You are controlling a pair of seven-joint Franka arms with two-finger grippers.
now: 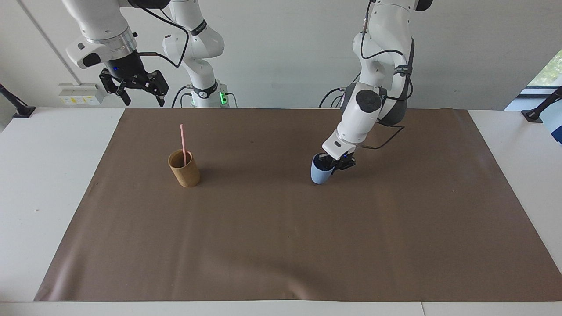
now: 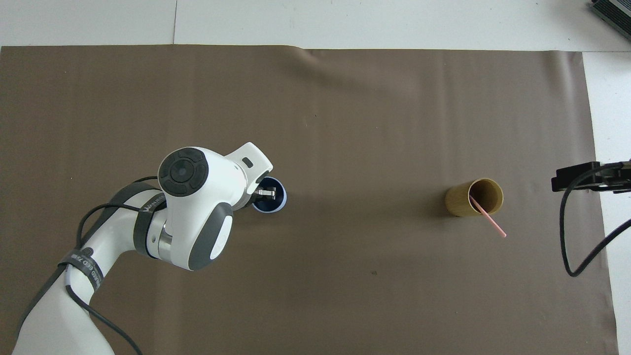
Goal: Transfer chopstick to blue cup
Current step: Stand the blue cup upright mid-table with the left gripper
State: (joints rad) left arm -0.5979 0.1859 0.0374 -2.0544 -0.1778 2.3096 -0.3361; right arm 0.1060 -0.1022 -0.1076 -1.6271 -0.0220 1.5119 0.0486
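While left jaws (image 1: 330,166) pinch blue cup (image 1: 319,173) rim mid-mat (image 1: 281,245) | right jaws (image 1: 139,97) spread, empty

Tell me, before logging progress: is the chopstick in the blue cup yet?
No. The chopstick stands in the tan cup; the left gripper holds the blue cup.

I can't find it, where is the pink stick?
The chopstick stands leaning in the tan cup on the brown mat, toward the right arm's end of the table.

chopstick (image 1: 182,142) foot inside tan cup (image 1: 184,169)
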